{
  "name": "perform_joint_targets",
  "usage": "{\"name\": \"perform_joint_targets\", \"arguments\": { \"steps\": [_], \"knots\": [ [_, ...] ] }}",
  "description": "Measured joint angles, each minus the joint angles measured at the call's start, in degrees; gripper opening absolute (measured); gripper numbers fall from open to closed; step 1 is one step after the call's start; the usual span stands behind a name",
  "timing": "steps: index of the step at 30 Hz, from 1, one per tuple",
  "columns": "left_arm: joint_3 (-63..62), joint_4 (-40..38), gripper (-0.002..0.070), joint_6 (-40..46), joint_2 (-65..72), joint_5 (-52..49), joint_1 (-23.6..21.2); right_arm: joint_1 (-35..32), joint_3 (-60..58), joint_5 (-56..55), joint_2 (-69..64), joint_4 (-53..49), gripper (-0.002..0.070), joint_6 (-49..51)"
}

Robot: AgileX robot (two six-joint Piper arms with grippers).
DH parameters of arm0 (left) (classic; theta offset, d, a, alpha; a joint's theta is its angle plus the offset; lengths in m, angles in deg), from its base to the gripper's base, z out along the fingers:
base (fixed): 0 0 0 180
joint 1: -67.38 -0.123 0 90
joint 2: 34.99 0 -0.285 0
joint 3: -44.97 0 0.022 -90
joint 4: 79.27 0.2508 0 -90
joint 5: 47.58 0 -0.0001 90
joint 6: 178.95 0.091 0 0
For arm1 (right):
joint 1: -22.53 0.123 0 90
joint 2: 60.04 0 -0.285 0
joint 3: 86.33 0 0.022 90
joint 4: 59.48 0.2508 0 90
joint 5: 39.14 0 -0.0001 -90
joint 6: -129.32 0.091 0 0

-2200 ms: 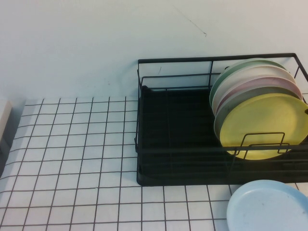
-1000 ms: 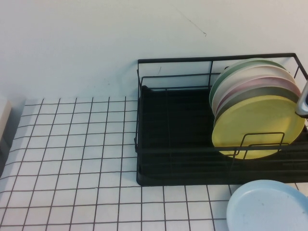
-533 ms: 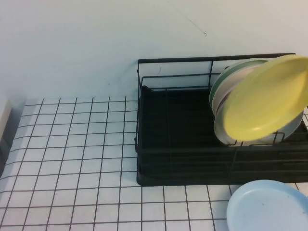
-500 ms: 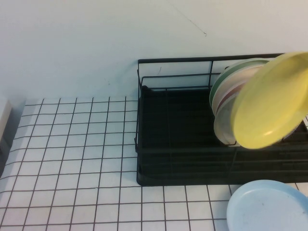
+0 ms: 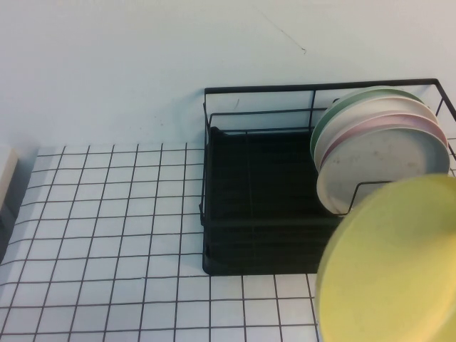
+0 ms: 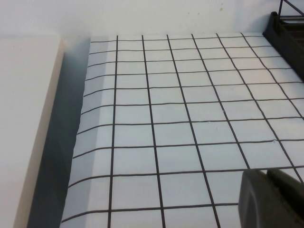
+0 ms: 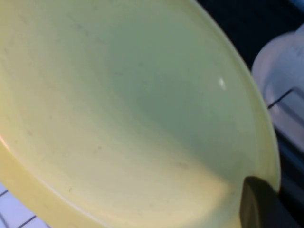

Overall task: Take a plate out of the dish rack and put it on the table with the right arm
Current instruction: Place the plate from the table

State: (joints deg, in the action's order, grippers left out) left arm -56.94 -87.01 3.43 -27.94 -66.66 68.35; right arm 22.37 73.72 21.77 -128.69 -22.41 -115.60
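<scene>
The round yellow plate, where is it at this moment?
In the high view the round yellow plate is out of the black wire dish rack, at the table's right front, held by the right gripper.

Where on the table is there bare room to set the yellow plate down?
Bare grid table runs open from the dish rack leftward; the left gripper sits low at that side. The right is crowded: the yellow plate, held by the right gripper, fills the front corner, with stacked plates behind.
</scene>
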Motion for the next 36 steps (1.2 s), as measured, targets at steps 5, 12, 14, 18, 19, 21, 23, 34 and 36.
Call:
{"name": "perform_joint_targets", "arguments": {
  "steps": [5, 12, 14, 18, 19, 21, 23, 34, 36],
  "knots": [
    [0.0, 0.0, -0.0003, 0.0, 0.0, 0.0, 0.0, 0.0, -8.99, -0.57, 0.0, -6.02, 0.0009, 9.17],
    [0.0, 0.0, -0.0003, 0.0, 0.0, 0.0, 0.0, 0.0, -20.48, -15.77, -0.43, -17.93, 0.0009, 21.4],
    [0.0, 0.0, -0.0003, 0.0, 0.0, 0.0, 0.0, 0.0, -20.85, -18.9, -1.93, -19.49, 0.0009, 24.23],
    [0.0, 0.0, -0.0003, 0.0, 0.0, 0.0, 0.0, 0.0, -20.85, -21.88, -6.86, -19.85, 0.0009, 25.94],
    [0.0, 0.0, -0.0003, 0.0, 0.0, 0.0, 0.0, 0.0, -20.85, -22.32, -8.52, -19.85, 0.0009, 26.09],
    [0.0, 0.0, -0.0003, 0.0, 0.0, 0.0, 0.0, 0.0, -20.85, -22.82, -11.59, -19.94, 0.0009, 26.22],
    [0.0, 0.0, -0.0003, 0.0, 0.0, 0.0, 0.0, 0.0, -20.85, -23.51, -14.69, -19.94, 0.0009, 26.48],
    [0.0, 0.0, -0.0003, 0.11, 0.0, 0.0, 0.0, 0.0, -19.72, -26.66, -18.98, -19.32, 0.0128, 28.75],
    [0.0, 0.0, -0.0003, 0.14, 0.0, 0.0, 0.0, 0.0, -18.53, -25.44, -18.98, -19.32, 0.019, 28.84]
  ]
}}
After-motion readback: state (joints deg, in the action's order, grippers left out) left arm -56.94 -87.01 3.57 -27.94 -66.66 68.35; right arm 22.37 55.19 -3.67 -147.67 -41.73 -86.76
